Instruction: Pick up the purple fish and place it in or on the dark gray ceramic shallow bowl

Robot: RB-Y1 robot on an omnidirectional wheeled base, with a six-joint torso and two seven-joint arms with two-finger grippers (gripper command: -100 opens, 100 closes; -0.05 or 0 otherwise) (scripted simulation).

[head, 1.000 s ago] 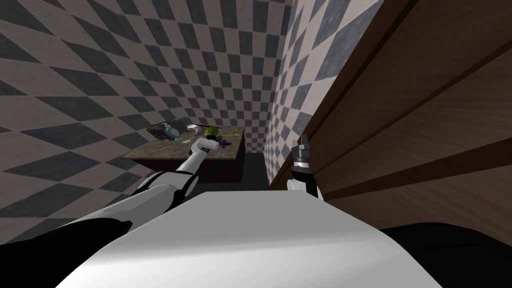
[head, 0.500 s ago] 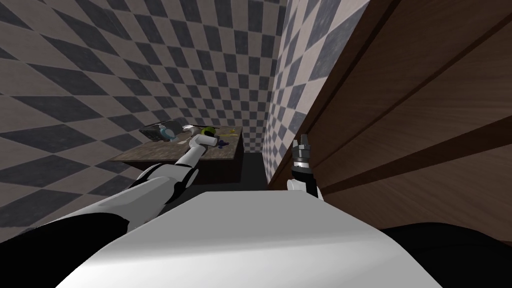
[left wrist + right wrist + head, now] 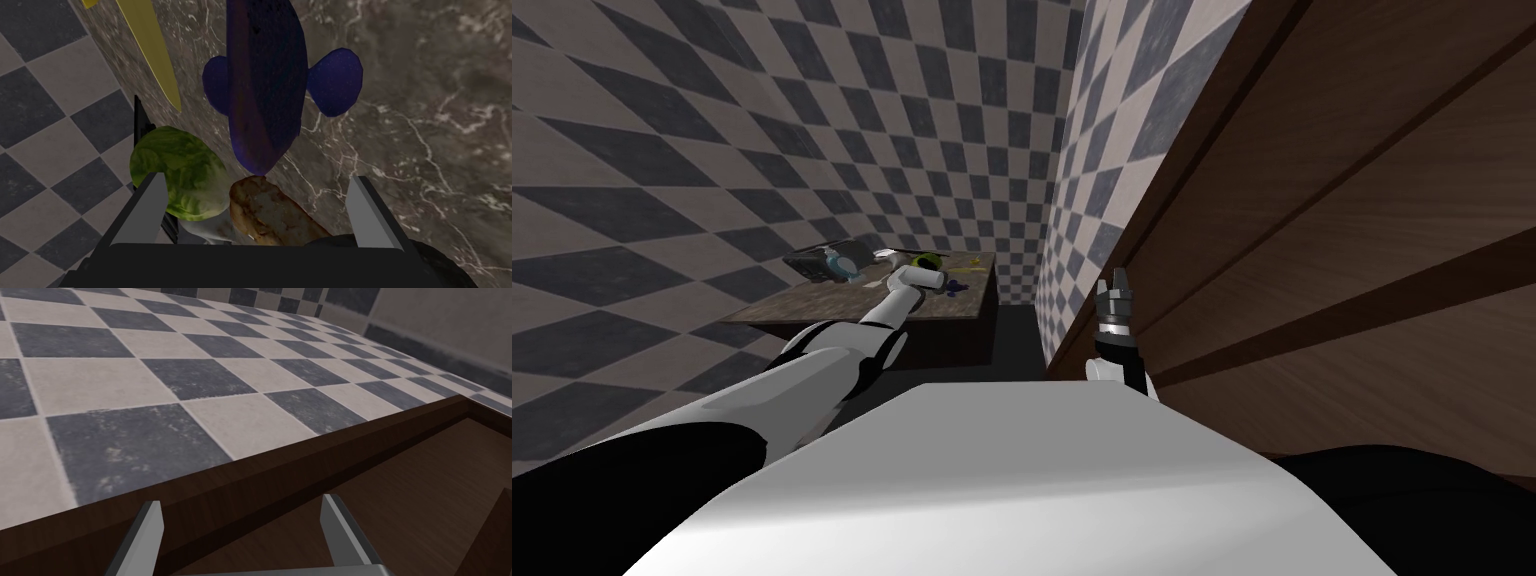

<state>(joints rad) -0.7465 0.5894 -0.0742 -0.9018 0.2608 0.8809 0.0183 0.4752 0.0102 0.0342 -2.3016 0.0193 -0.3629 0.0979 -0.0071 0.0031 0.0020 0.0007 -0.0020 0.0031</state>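
Left gripper [image 3: 940, 289], head view: arm stretched over the marbled brown table [image 3: 802, 302], gripper close to the purple fish [image 3: 959, 290]. Right gripper [image 3: 1118, 276] points up beside dark wooden furniture [image 3: 1312, 250].

Left wrist view: fingers [image 3: 151, 200] spread wide, gripping nothing. The purple fish [image 3: 265, 85] lies flat on the tabletop just ahead of the fingertips. Green lettuce [image 3: 175, 172] sits by one finger. A brown bread-like lump [image 3: 267, 212] lies between the fingers.

Right wrist view: fingers [image 3: 150, 528] apart, empty, over brown wood.
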